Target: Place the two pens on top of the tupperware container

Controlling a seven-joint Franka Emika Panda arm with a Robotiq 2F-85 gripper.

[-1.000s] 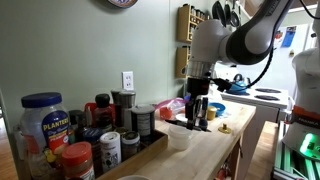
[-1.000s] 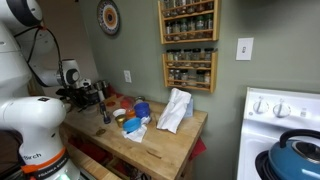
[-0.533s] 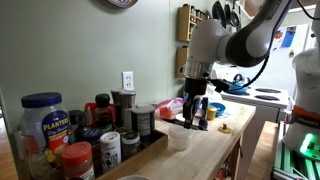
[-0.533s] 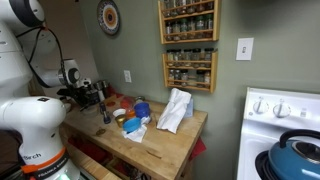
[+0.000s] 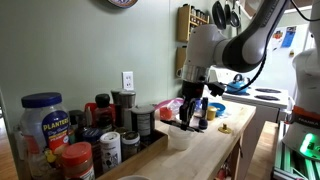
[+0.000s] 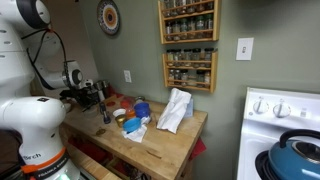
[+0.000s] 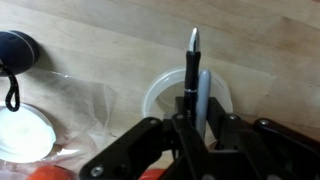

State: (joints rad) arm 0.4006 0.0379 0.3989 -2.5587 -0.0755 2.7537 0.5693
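Note:
My gripper [image 7: 192,118] is shut on a slim dark pen [image 7: 192,62] that sticks out forward over the tupperware container [image 7: 160,92], a round whitish open tub on the wooden counter. A paler grey stick [image 7: 204,92] lies right beside the dark pen; I cannot tell if it is the other pen, or whether it is held or resting on the tub. In both exterior views the gripper [image 5: 191,112] [image 6: 103,104] hangs just above the tub [image 5: 179,137].
A blue-lidded Planters jar [image 5: 43,118], spice jars [image 5: 78,158] and a dark mug [image 5: 143,120] crowd one end of the counter. A white crumpled bag [image 6: 175,108], wall spice racks [image 6: 188,45] and a stove [image 6: 285,120] are nearby. A white lid [image 7: 22,130] lies beside the tub.
The gripper with the pen has shifted slightly lower and closer over the tub. Nothing else has moved.

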